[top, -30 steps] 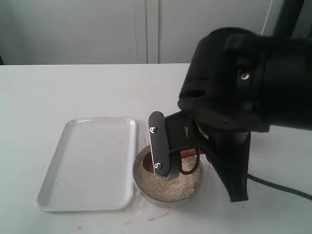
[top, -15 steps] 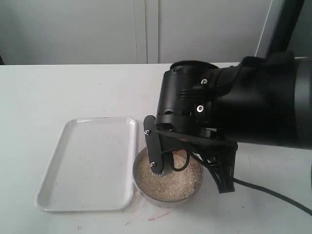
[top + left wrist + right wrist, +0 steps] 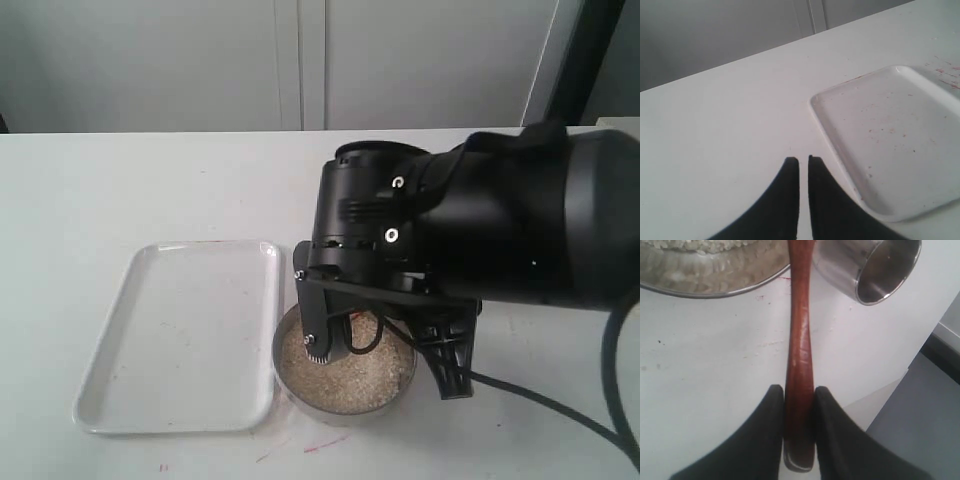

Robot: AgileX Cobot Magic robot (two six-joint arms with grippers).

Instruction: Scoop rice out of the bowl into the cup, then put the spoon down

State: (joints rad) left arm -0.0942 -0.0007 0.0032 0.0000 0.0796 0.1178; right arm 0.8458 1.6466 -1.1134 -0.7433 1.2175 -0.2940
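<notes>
R arm (image 3: 480, 220) leftward; spoon (image 3: 799, 330) in gripper (image 3: 799, 392)

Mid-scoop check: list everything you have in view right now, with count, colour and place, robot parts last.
table: one, white, under everything.
tray: one, white, rectangular, on the table left of the bowl, holding only a few specks.
bowl: one, shiny steel, beside the tray's right edge.
rice: one mass, pale beige, in the bowl.
cup: one, shiny steel, near the bowl beside the spoon's handle; seen only in the right wrist view.
spoon: one, reddish-brown wood, handle reaching over the bowl's rim; head out of view.
right hand: black, clamped on the spoon's handle, above the table right of the bowl.
left hand: black, fingers nearly together, holding nothing, above the table by the tray.
</notes>
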